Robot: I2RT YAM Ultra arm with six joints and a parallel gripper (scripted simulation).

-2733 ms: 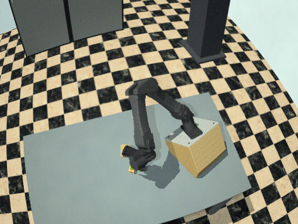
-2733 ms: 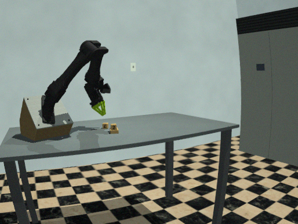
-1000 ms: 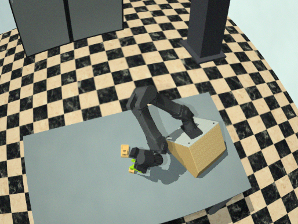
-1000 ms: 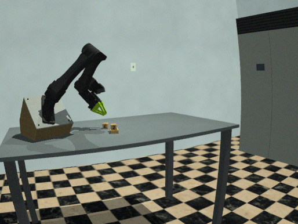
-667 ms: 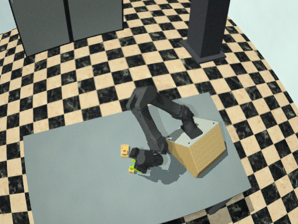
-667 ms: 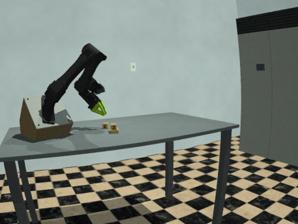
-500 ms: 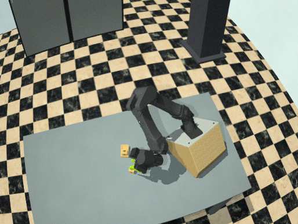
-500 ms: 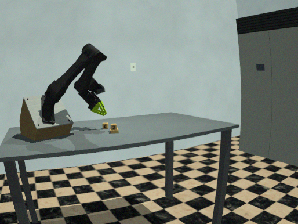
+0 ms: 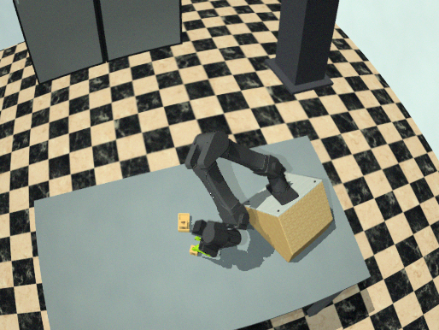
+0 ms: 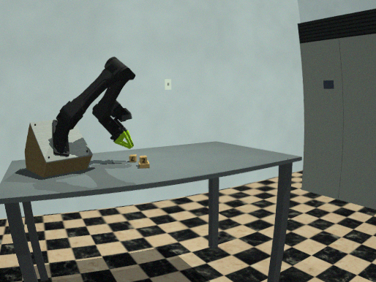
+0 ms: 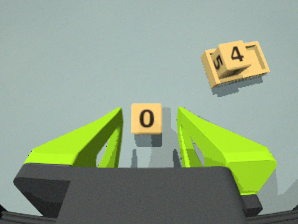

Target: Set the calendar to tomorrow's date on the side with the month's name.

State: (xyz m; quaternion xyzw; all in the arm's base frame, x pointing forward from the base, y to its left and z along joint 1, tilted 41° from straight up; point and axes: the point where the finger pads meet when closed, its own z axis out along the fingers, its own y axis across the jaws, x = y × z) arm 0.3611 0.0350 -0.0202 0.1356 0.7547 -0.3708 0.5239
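Even soft light, slightly blurry
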